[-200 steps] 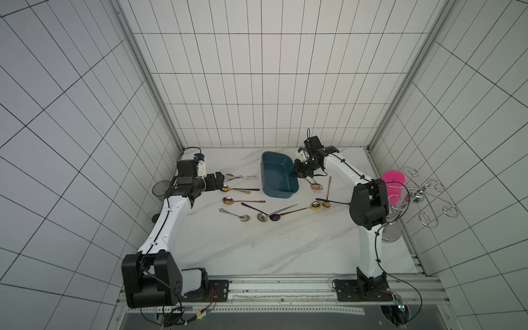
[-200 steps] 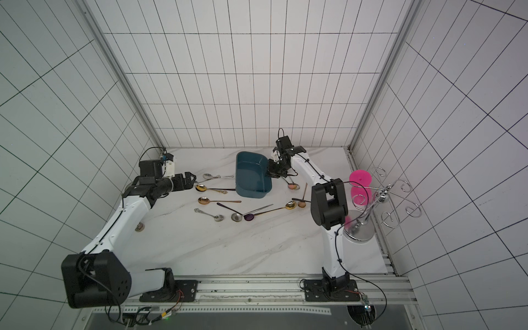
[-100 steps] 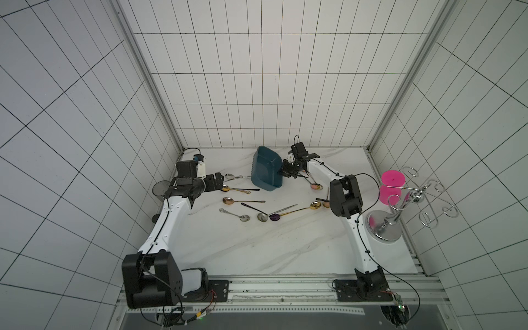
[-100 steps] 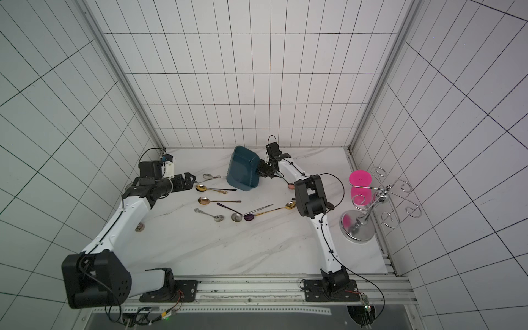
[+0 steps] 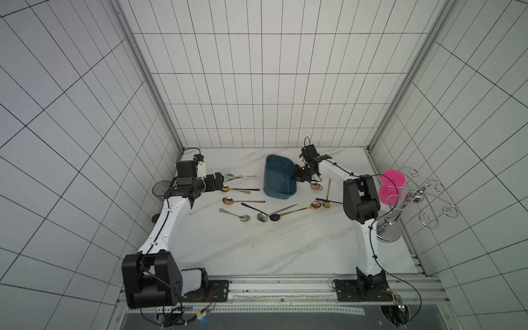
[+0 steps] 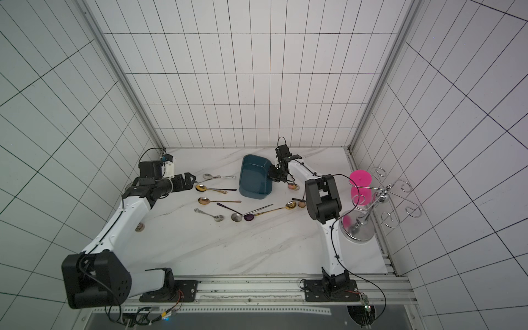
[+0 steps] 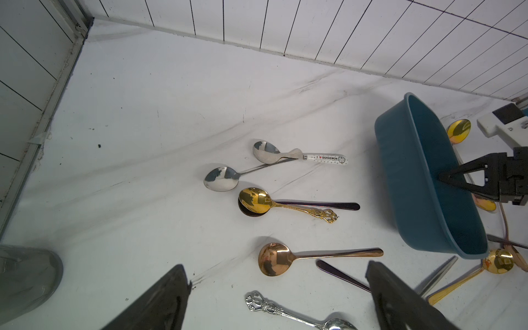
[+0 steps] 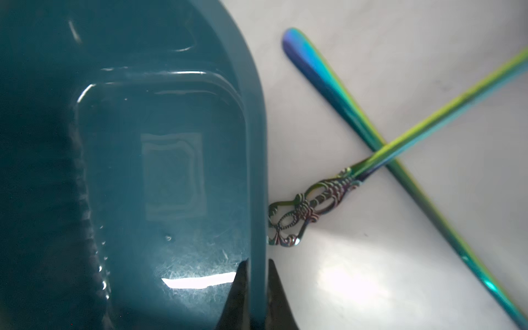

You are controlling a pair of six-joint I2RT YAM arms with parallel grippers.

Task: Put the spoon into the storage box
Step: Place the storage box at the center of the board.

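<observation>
Right jaws clamped on storage box (image 8: 257, 160) rim, box tilted | left jaws apart near rose-gold spoon (image 7: 273, 259) on table (image 7: 143, 114)

Both top views are lit brightly and evenly from above, with the tiled walls (image 5: 257, 85) stretched by wide-angle distortion towards the edges and only faint, soft shadows cast on the marble table (image 5: 257, 243). In the right wrist view a white glare streak is seen on the storage box (image 8: 171, 171) floor, and the iridescent spoon handles (image 8: 328, 85) are blurred.
</observation>
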